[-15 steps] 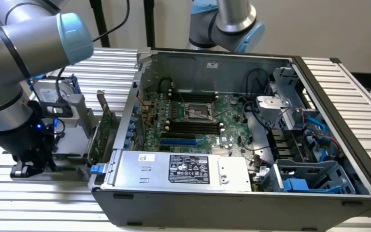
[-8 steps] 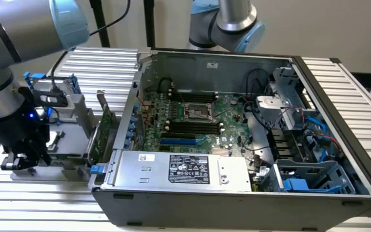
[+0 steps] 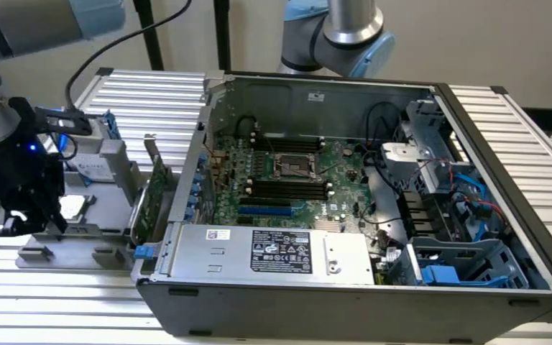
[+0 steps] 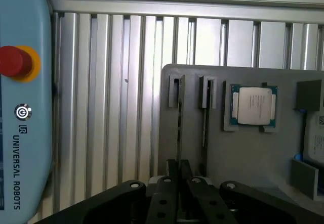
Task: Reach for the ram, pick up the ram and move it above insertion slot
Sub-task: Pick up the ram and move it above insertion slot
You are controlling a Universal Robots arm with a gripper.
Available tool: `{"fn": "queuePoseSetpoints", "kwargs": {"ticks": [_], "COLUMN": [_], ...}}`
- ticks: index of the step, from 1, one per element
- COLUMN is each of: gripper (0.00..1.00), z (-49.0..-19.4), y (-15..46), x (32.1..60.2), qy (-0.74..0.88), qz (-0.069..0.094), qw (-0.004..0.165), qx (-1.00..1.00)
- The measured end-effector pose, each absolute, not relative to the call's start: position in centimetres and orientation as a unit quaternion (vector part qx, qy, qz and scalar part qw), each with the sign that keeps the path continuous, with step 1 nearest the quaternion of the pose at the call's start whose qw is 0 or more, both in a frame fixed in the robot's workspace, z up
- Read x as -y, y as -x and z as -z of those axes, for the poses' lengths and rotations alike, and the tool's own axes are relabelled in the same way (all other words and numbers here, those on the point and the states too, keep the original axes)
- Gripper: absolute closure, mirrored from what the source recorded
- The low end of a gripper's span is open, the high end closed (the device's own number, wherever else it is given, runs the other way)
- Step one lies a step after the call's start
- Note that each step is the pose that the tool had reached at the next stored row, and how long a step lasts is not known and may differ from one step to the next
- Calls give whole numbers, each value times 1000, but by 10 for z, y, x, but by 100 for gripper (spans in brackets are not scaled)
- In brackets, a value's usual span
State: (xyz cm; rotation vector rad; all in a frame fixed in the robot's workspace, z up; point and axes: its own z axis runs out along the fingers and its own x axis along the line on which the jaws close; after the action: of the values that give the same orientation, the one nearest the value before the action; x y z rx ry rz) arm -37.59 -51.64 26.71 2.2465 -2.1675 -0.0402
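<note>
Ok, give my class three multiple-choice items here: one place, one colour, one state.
1. The pincer hangs over: A the grey tray; B the power supply; C the floor.
2. The button on the blue panel is: A green; B red; C white.
3. The computer case is: A shut; B upside down; C open.
Key: 1A, it hangs above the tray beside the case; 2B, the wrist view shows it red; 3C, its motherboard lies bare.

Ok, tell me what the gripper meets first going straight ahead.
Probably the grey holder directly ahead of the gripper; depth is unclear.
</note>
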Motion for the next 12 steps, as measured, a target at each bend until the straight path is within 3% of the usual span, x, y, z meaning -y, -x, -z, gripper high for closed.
{"fn": "queuePoseSetpoints", "kwargs": {"ticks": [12], "gripper": [86], "z": [-322], "y": [362], "x": [517], "qy": [-734], "qz": [18], "qw": [4], "qx": [679]}}
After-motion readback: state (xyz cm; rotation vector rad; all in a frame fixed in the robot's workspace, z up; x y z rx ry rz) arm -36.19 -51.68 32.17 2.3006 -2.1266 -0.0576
